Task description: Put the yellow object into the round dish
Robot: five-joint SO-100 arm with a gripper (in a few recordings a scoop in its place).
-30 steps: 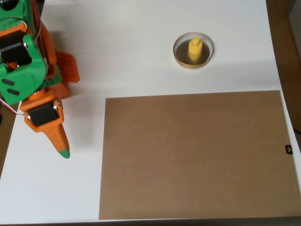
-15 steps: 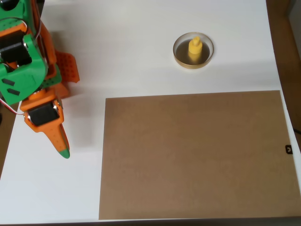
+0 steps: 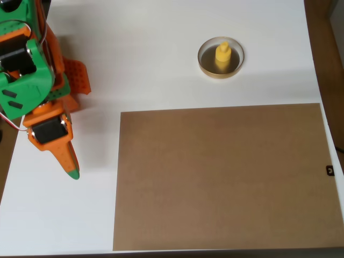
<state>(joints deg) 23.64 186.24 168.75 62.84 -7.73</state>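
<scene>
**Operator:** White tabletop point(image 3: 161, 64) is what I'm looking down on, with a large brown cardboard sheet point(image 3: 223, 174) lying flat over the lower right part of it. Nothing is sitting on that sheet.

**Supervisor:** Where are you keeping the arm?

**Operator:** I'm seeing the orange-and-green arm point(image 3: 29, 70) at the left edge of the overhead view, with the gripper point(image 3: 69, 164) pointing down the picture over bare table, just left of the cardboard. Its fingers are lying together into one green-tipped point, and I'm seeing no gap between them, so I'm reading the claw as closed and carrying nothing.

**Supervisor:** And the piece?

**Operator:** Farther up, past the cardboard's top edge, the round dish point(image 3: 203, 63) is sitting on the white surface. The yellow object point(image 3: 223, 56) is standing upright inside it, knob on top, wide base on the dark floor of the dish, wholly within the tan rim. It is well apart from the gripper.

**Supervisor:** So what are you still working on?

**Operator:** As far as I can judge, nothing of the task itself. The placement is looking finished: the piece is in the dish and released, and the arm is sitting clear of it. At most I'm thinking about parking the arm and ending the run.
</scene>
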